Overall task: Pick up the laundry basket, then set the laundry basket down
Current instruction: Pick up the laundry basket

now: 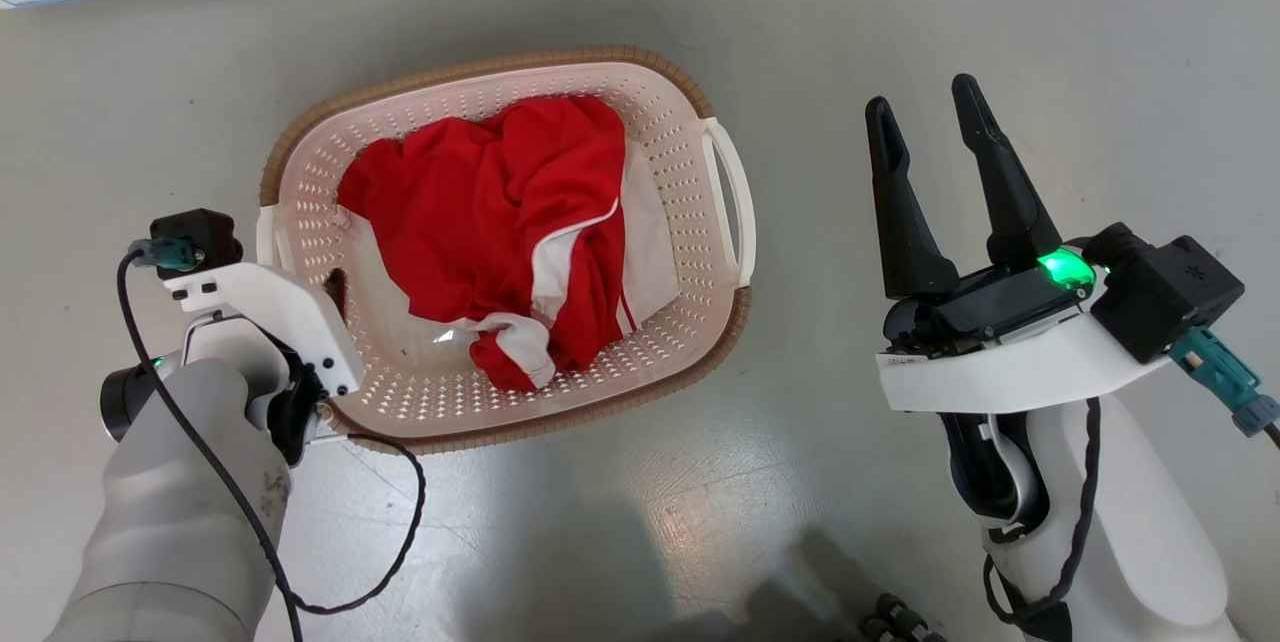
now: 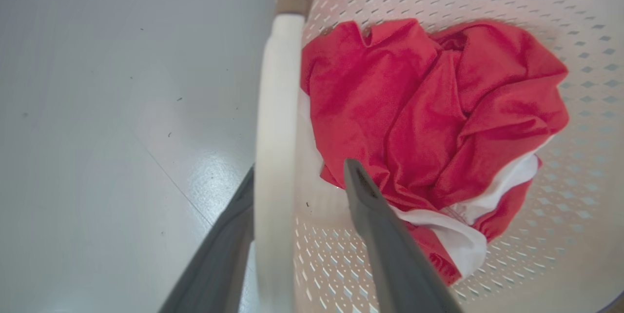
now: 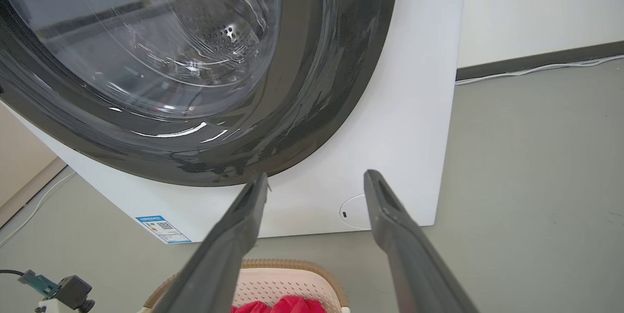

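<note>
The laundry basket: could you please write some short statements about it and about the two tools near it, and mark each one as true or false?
1. The laundry basket holds a red and white garment. True.
2. The right tool grips the basket's handle. False: it is open, holds nothing, and is apart from the basket.
3. The left tool has one finger on each side of a white handle. True.
4. The basket stands on top of the washing machine. False: it sits on the grey floor, in front of the machine.
</note>
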`<state>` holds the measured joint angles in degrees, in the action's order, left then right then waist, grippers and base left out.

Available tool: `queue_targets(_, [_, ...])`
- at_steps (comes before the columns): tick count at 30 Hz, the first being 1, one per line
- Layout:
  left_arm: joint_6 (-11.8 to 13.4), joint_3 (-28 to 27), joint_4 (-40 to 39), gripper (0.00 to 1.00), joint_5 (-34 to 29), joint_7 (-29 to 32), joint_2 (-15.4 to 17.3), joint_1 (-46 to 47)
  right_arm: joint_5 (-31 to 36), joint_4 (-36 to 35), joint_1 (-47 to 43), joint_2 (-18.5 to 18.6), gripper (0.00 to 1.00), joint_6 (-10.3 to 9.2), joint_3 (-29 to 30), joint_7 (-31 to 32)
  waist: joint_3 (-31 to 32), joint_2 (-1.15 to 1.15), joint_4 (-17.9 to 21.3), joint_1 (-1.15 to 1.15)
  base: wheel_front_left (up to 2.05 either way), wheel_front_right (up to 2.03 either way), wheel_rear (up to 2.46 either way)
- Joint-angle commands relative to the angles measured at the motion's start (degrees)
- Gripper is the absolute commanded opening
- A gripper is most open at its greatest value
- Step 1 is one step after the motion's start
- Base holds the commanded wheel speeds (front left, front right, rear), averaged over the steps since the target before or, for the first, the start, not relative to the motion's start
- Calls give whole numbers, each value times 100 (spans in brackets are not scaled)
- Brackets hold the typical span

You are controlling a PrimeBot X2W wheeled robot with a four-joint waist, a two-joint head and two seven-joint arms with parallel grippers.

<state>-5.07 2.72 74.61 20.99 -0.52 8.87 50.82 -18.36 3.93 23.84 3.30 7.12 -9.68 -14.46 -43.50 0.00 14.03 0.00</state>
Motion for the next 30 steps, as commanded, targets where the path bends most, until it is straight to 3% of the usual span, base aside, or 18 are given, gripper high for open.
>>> queue_targets(1, [-10, -62, -66, 100, 21, -9, 104, -90, -38, -112, -38, 24, 100, 36, -123, -54, 6, 0, -6, 0, 0, 0, 0])
queue_targets(15, [53, 58, -66, 100, 49, -147, 111, -274, -43, 33, -72, 58, 100, 36, -155, -54, 337, 0, -104, 0, 0, 0, 0])
queue_targets(30, [-186, 273, -188, 100, 87, -1291, -42, -887, -194, 478, -380, 195, 100, 36, -251, -54, 1777, 0, -471, 0, 0, 0, 0])
